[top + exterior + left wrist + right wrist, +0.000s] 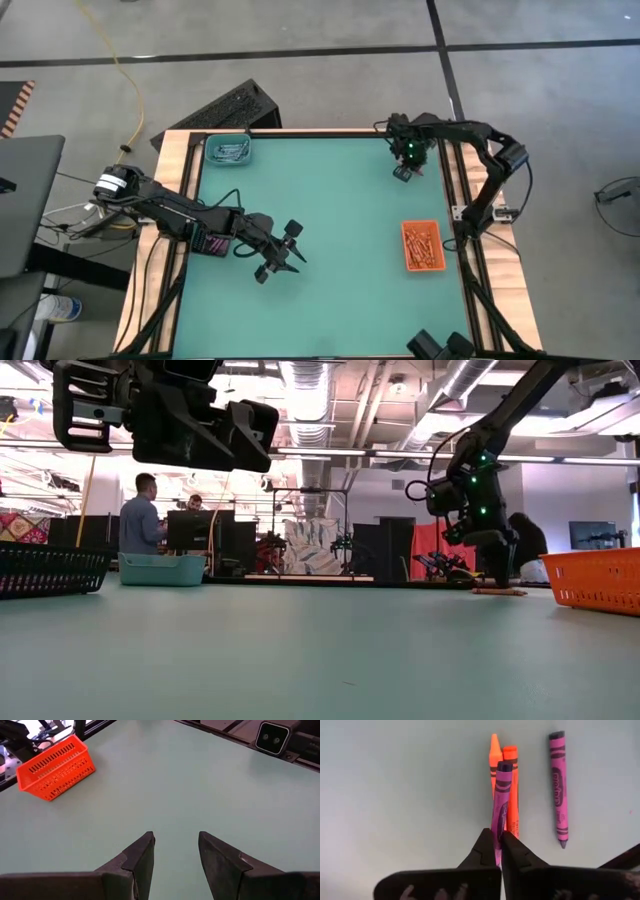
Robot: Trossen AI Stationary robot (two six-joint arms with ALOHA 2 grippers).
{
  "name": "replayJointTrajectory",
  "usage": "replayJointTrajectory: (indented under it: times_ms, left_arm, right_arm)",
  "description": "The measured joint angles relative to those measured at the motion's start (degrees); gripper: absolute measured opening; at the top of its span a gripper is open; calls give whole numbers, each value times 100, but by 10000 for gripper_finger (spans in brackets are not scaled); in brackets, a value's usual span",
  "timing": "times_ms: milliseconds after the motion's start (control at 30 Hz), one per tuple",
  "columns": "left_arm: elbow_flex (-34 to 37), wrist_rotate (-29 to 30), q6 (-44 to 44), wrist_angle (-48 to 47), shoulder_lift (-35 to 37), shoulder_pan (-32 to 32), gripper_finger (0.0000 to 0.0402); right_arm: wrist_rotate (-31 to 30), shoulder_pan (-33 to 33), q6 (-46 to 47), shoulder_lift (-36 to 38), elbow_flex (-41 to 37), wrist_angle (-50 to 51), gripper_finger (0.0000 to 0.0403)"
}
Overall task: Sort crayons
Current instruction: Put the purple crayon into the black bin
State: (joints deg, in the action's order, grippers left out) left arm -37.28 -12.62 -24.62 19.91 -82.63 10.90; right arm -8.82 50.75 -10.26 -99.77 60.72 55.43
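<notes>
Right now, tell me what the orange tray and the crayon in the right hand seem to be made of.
Orange tray: likely moulded plastic, glossy, with slotted walls. Purple crayon pinched in the right hand: probably wax, matte tip, wrapped in a printed paper label with black bands.

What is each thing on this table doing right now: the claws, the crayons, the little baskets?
right gripper: shut on a purple crayon, down near the table's far right corner.
second purple crayon: lying loose, apart.
two orange crayons: lying side by side, under the gripped one.
left gripper: open, empty, above bare table.
orange tray: holds orange crayons.
teal tray: holds some crayons.
</notes>
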Motion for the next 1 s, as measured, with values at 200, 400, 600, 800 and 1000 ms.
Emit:
replayJointTrajectory:
  times_ms: [200, 400, 600, 800, 1000]
  left_arm:
    - [-2, 0, -5, -83, 0, -1, 144]
    - [-2, 0, 28, -144, 0, -1, 144]
    - [-2, 41, 32, -239, 0, -1, 144]
    - [-2, 781, 37, -186, 0, -4, 144]
    - [-2, 989, 139, 204, 0, -190, 144]
  right_arm:
    - [0, -17, 156, 0, 241, 193, 3]
    - [2, -176, 322, 0, 497, 500, 1]
    - [180, -580, 583, 80, 685, 912, 1]
    - [656, -1287, 952, 483, 691, 820, 0]
    - [1010, -2579, 1588, 1151, 689, 561, 0]
